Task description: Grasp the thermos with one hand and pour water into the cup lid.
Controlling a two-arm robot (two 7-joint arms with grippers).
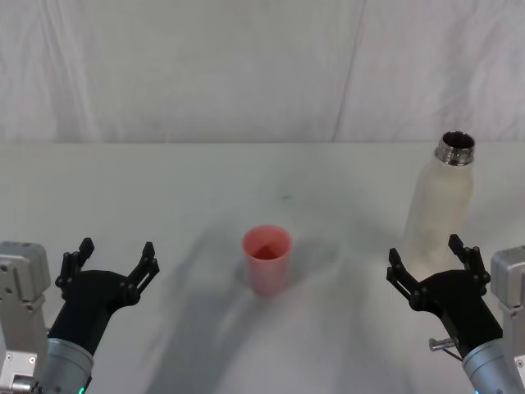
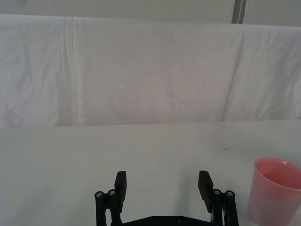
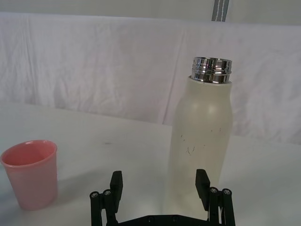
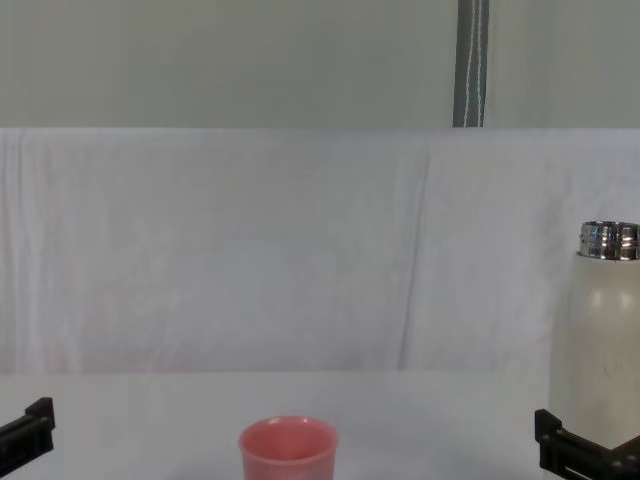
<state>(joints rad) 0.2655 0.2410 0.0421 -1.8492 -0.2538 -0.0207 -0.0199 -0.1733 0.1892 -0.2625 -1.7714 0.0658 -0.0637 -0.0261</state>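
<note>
R claw [image 1: 432, 258] wide open, empty, just short of thermos [image 1: 440, 205]. Centre on body, grip low-mid. L claw [image 1: 111, 264] open, idle; cup [image 1: 267, 258] upright.

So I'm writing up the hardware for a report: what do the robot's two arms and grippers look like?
Both match: the left gripper and right gripper are matte black, each with two jointed linkage fingers ending in squared black pads. Silver pivot screws show at the knuckles. Behind each sits a silver-grey cylindrical wrist and a pale grey boxy module; the left wrist carries a green-lit ring.
</note>
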